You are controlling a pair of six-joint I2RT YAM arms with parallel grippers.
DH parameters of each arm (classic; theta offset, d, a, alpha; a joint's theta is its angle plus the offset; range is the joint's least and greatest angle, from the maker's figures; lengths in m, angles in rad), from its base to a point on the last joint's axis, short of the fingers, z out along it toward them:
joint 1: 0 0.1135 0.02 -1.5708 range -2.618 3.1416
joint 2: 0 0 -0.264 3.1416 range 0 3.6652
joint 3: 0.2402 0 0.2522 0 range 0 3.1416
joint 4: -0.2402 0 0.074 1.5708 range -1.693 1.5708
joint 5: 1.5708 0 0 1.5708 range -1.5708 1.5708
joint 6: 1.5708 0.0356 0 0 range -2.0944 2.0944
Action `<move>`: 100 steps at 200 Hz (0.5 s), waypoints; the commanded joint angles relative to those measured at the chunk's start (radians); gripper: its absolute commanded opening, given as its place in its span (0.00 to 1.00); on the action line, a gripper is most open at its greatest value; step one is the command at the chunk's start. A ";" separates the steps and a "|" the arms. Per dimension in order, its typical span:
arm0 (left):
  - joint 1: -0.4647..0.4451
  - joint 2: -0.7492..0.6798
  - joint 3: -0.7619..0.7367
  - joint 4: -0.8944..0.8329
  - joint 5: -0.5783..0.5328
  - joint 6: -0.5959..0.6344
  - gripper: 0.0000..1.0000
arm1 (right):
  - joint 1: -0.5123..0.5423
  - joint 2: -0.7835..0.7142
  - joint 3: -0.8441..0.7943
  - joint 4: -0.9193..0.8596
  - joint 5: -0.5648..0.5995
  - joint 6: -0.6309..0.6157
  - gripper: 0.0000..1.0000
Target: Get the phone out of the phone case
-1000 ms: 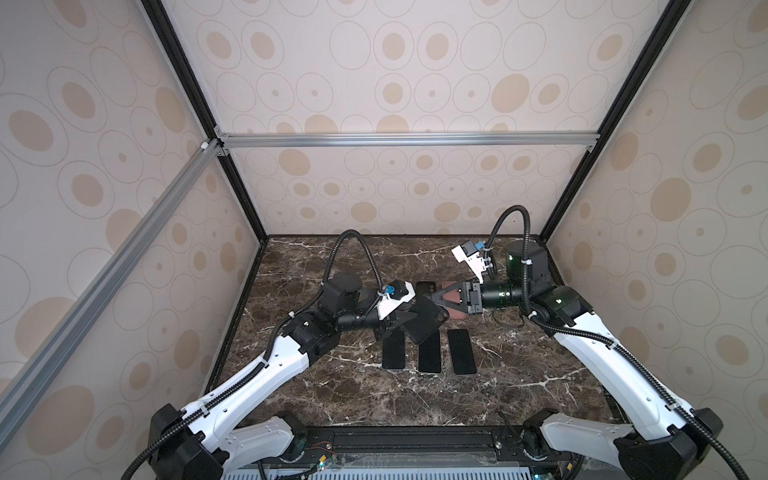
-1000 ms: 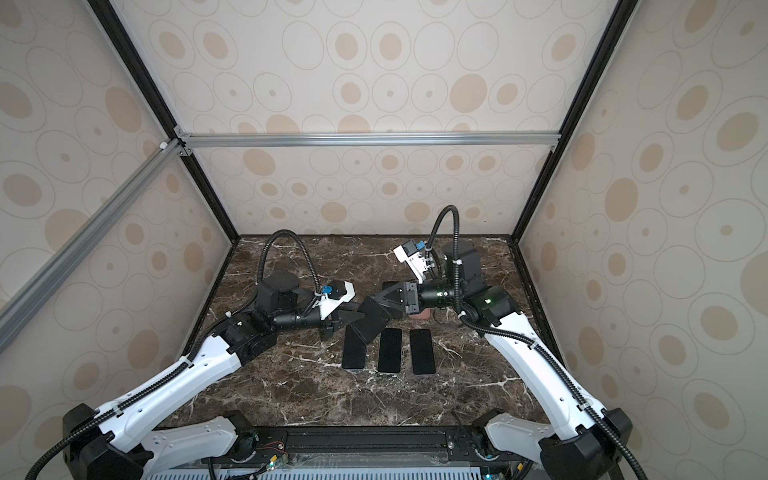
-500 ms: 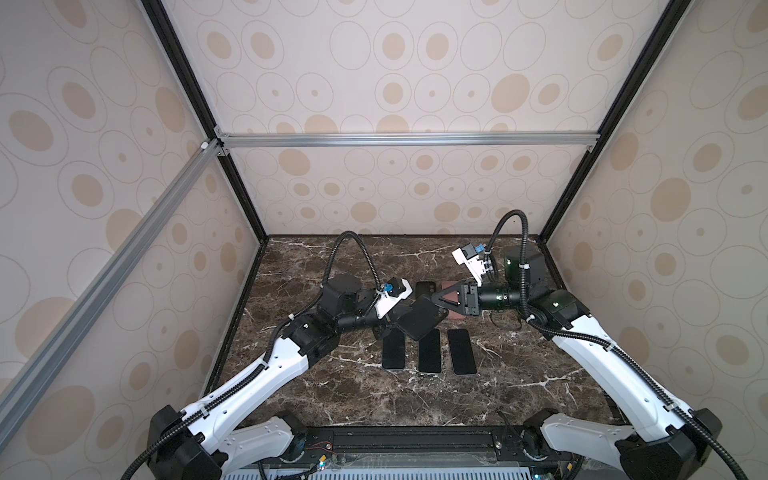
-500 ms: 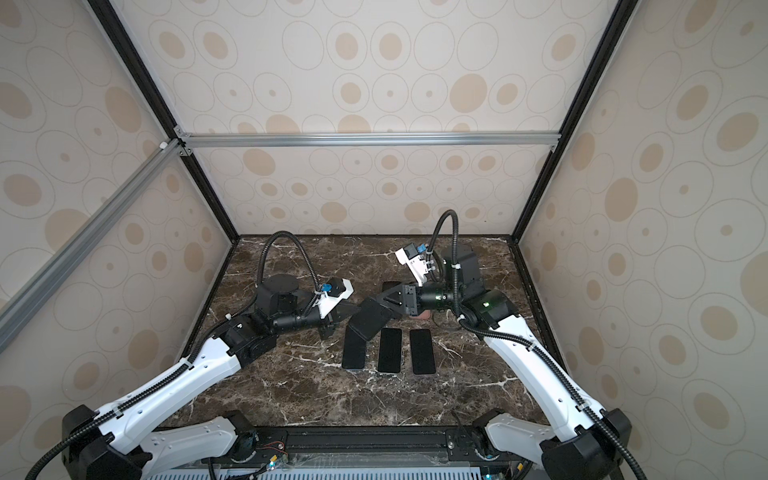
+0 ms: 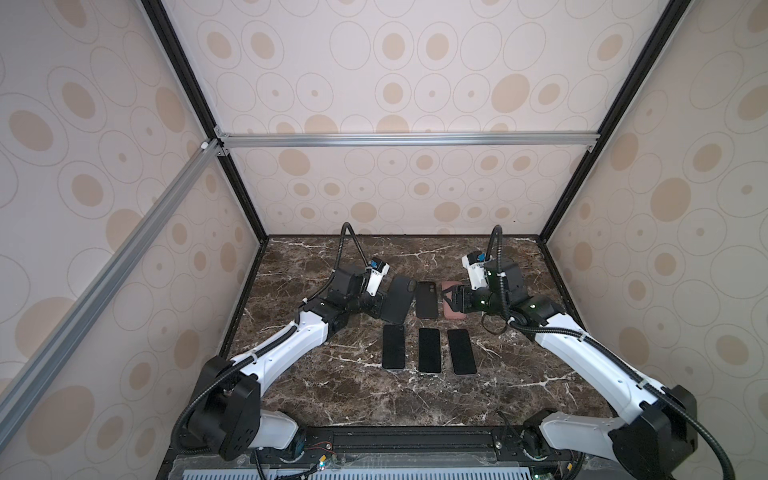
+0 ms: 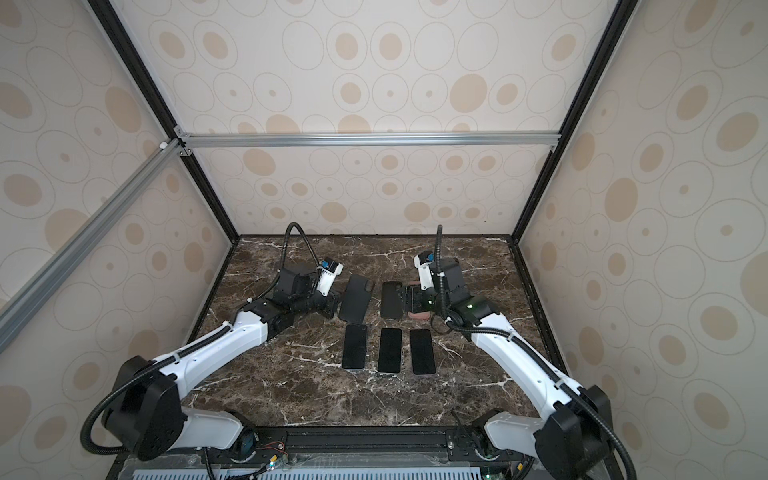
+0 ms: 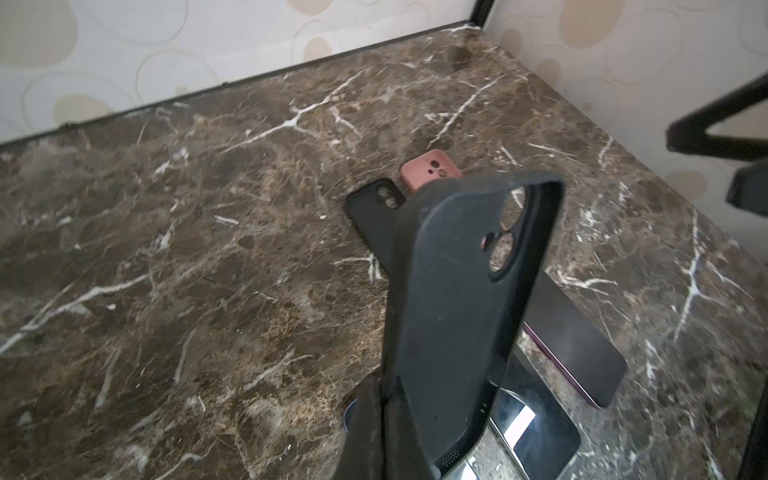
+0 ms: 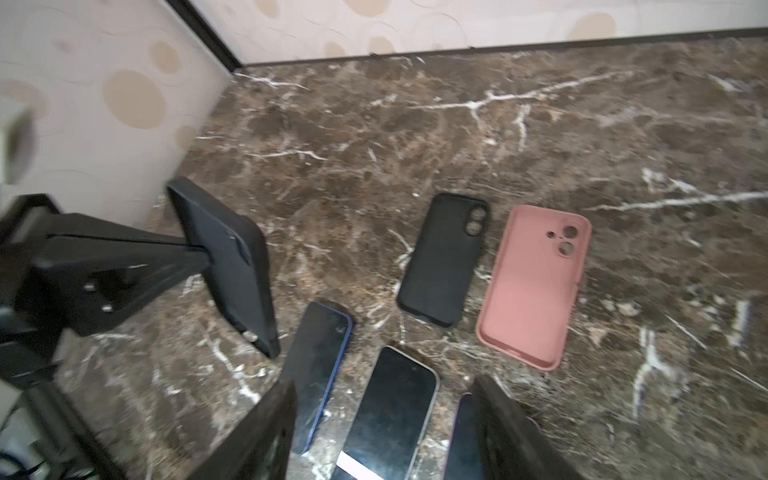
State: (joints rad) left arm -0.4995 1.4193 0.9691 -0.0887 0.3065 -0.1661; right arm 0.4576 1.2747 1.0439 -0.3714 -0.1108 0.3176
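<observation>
At the rear left of the surface (image 5: 332,395), the left claw (image 5: 379,306) is clamped on the left rim of a dark phone case (image 5: 398,299), held tilted and clear of the marble. Marble shows through its camera cut-out in the left wrist view, so the case is empty.

The leftmost phone (image 5: 393,347) lies bare, flat and screen up just in front of the held case. The middle phone (image 5: 429,350) and right phone (image 5: 461,352) lie beside it, long axes front to back.

The right claw (image 5: 451,300) has jaws apart and nothing in them. It hangs over the pink case (image 8: 532,286), with the black case (image 5: 427,299) between the arms.

Judgement: extraction is done. The bare spot left of the black case sits under the held case, so the left arm is nearer for setting it down.
</observation>
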 commanded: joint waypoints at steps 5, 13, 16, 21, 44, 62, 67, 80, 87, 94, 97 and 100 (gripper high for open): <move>0.026 0.073 0.092 0.033 0.032 -0.132 0.00 | -0.004 0.100 0.084 -0.113 0.211 0.073 0.71; 0.034 0.098 0.099 0.046 0.043 -0.158 0.00 | -0.005 0.125 0.106 -0.131 0.218 0.088 0.71; 0.036 0.106 0.101 0.048 0.041 -0.166 0.00 | -0.005 0.131 0.110 -0.130 0.219 0.082 0.72; 0.040 0.120 0.108 0.053 0.044 -0.178 0.00 | -0.005 0.141 0.114 -0.125 0.205 0.076 0.73; 0.061 0.212 0.179 -0.002 0.040 -0.223 0.00 | -0.005 0.161 0.099 -0.061 0.113 0.045 0.77; 0.074 0.300 0.256 -0.075 0.026 -0.244 0.00 | -0.002 0.177 0.064 0.052 -0.013 0.027 0.76; 0.077 0.320 0.272 -0.088 0.029 -0.247 0.00 | -0.003 0.187 0.057 0.080 -0.037 0.036 0.75; 0.082 0.369 0.309 -0.117 0.030 -0.258 0.00 | -0.003 0.231 0.070 0.108 -0.086 0.070 0.74; 0.086 0.391 0.324 -0.131 0.029 -0.264 0.00 | -0.002 0.261 0.085 0.110 -0.116 0.082 0.73; 0.090 0.411 0.340 -0.147 0.028 -0.267 0.00 | 0.001 0.291 0.102 0.107 -0.134 0.094 0.73; 0.091 0.419 0.347 -0.155 0.026 -0.269 0.00 | 0.002 0.302 0.108 0.109 -0.141 0.097 0.73; 0.094 0.427 0.353 -0.161 0.027 -0.269 0.00 | 0.005 0.312 0.113 0.112 -0.147 0.101 0.73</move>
State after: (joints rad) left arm -0.4210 1.7966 1.2545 -0.1543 0.3344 -0.3836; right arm 0.4568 1.4956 1.1225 -0.3119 -0.1398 0.3767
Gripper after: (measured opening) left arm 0.048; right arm 0.733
